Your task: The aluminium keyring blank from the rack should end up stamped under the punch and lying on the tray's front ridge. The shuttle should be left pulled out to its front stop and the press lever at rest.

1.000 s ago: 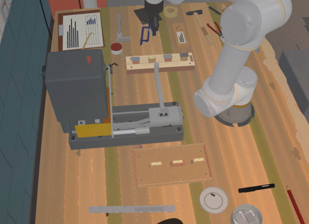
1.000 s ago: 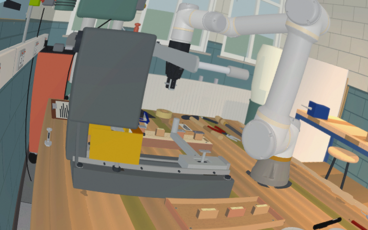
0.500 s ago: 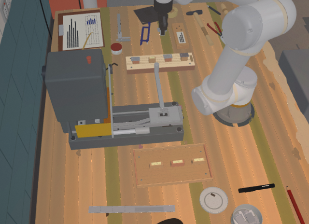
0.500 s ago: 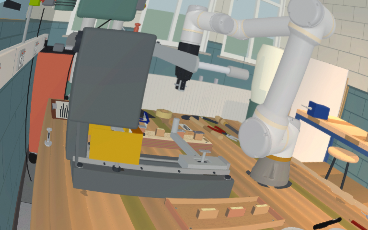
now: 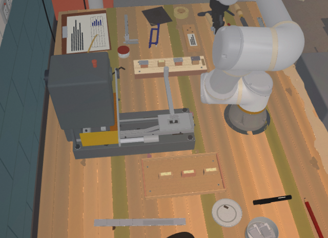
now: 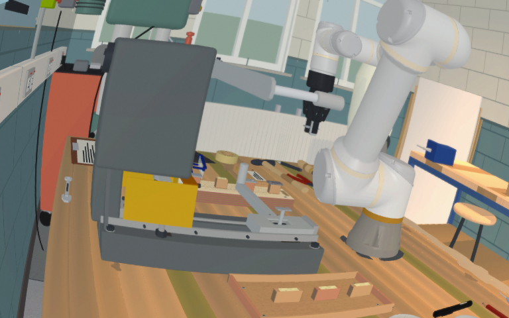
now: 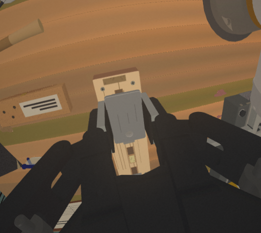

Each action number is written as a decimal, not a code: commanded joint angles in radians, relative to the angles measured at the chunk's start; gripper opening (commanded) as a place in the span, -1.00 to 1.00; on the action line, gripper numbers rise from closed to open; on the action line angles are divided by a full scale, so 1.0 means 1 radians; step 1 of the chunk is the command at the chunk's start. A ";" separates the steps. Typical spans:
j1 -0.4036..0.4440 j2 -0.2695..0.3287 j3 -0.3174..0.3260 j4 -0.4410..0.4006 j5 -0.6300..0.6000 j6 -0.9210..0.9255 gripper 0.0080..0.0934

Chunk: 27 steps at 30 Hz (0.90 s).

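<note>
The arm's elbow hides at most the fingertips of my gripper (image 5: 216, 29) in the side camera; it hangs high above the bench, behind the rack's right end. The rack (image 5: 170, 66) carries three grey blanks on wooden blocks, and one block stands bare. The press (image 5: 82, 89) stands at the left with its lever (image 6: 281, 92) raised, and the shuttle (image 5: 175, 123) sits at the right end of its rails. The tray (image 5: 182, 174) with three ridges lies in front of the press. In the wrist camera the gripper (image 7: 126, 122) is closed on a grey aluminium keyring blank (image 7: 125, 115), far above the rack (image 7: 125, 119).
The robot base (image 5: 247, 119) stands to the right of the press. A clipboard (image 5: 86, 31), a red-capped jar (image 5: 123, 51), a tape roll (image 5: 181, 12) and hand tools lie at the back of the bench. A ruler (image 5: 140, 221), a pen (image 5: 272, 199) and round dishes (image 5: 226, 212) lie in front.
</note>
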 commanded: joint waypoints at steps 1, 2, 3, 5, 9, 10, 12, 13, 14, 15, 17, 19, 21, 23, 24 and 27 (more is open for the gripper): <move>0.006 0.002 -0.001 -0.001 0.001 0.002 -1.00; 0.006 0.002 -0.001 -0.001 0.001 0.001 -1.00; 0.006 0.002 -0.001 -0.001 0.001 0.001 -1.00; 0.006 0.003 0.003 -0.005 0.001 0.000 -1.00; 0.004 0.010 0.036 -0.044 0.001 -0.001 -1.00; 0.004 0.013 0.050 -0.061 0.001 -0.001 -1.00; 0.003 0.024 0.083 -0.105 0.001 -0.002 -1.00; 0.003 0.032 0.102 -0.131 0.001 -0.002 -1.00; 0.003 0.041 0.122 -0.160 0.001 -0.002 -1.00; 0.002 0.051 0.142 -0.191 0.001 -0.002 -1.00; 0.002 0.077 0.184 -0.258 0.001 -0.002 -1.00; 0.002 0.108 0.223 -0.328 0.000 -0.003 -1.00; 0.002 0.142 0.257 -0.397 0.000 -0.003 -1.00; 0.001 0.175 0.285 -0.458 0.000 -0.003 -1.00; 0.001 0.190 0.296 -0.485 0.000 -0.003 -1.00; 0.001 0.223 0.318 -0.541 0.000 -0.003 -1.00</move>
